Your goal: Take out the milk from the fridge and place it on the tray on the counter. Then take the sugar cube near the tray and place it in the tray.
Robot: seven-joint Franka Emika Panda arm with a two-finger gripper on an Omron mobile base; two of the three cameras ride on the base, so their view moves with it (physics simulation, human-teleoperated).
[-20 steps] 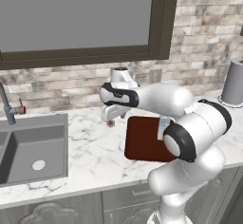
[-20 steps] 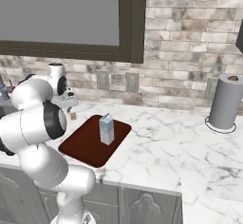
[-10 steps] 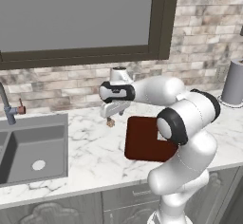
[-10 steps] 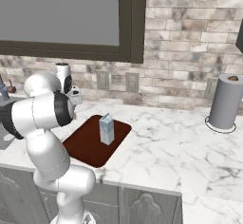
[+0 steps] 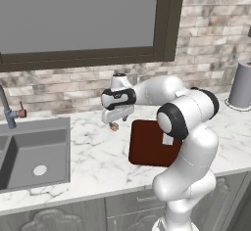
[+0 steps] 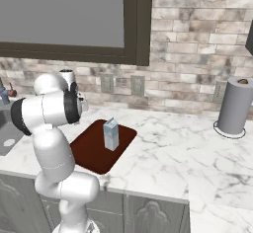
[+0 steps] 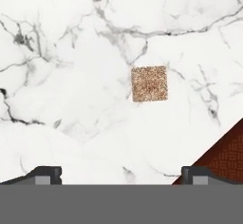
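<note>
A: Setting: a marble counter [image 5: 93,151] below a brick wall and a dark-framed window [image 5: 83,19]. A sink [image 5: 29,151] is let into the counter's left part; a grey cylinder [image 6: 235,106] stands near its back edge, far right.

B: Where are the task things?

A: The tray [image 6: 91,150] lies near the counter's front edge. The milk [image 6: 110,134] stands upright in it, toward its right side. The cube [image 7: 149,83] rests on bare marble just off the tray's back left corner, apart from it.

B: And the gripper?

A: The gripper [image 5: 116,122] hangs above the counter beside the cube, pointing down. In the hand view its tips [image 7: 45,174] stand wide apart, released, with nothing between them. It seems clear of the cube, though the base views are too coarse to be sure.
</note>
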